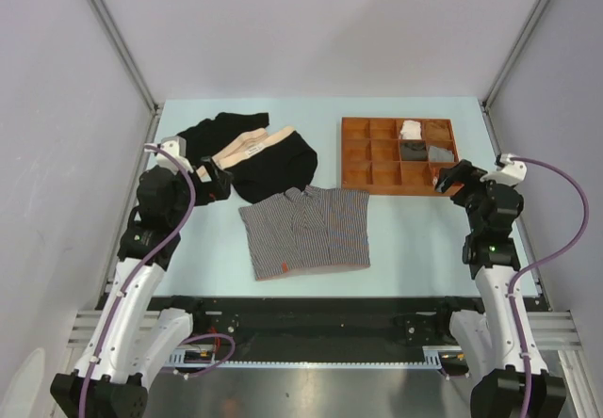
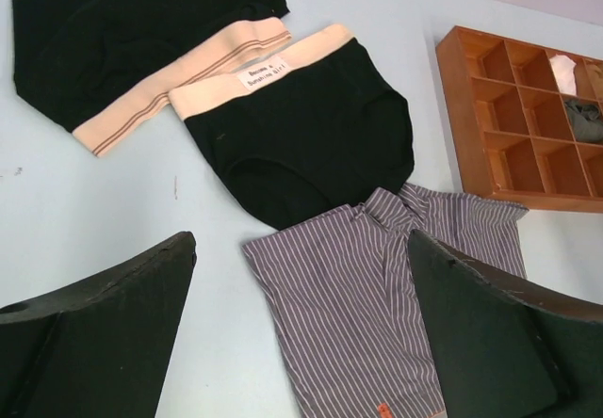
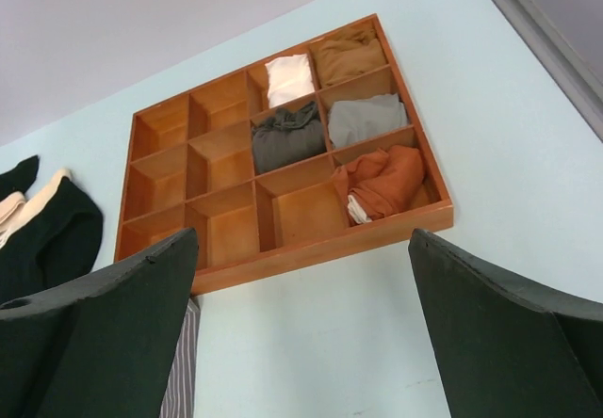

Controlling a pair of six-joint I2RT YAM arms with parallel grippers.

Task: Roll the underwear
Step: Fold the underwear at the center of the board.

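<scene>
On the table [image 1: 405,239], toward its near middle, the striped boxer short [image 1: 306,230] lies flat and unrolled, orange tag toward the near edge. Two black briefs [image 1: 278,164] lie just behind it, overlapping each other, the nearer one touching the boxer short's rear edge; the flat layout presumably leaves a free hem to start a roll. The left gripper [image 1: 213,179] hangs at the left of the garments, jaws spread wide and empty; the right gripper [image 1: 450,179] hangs likewise spread and empty beside the tray [image 1: 386,190], whose right-hand compartments hold rolled cloth; no rolling has begun.
</scene>
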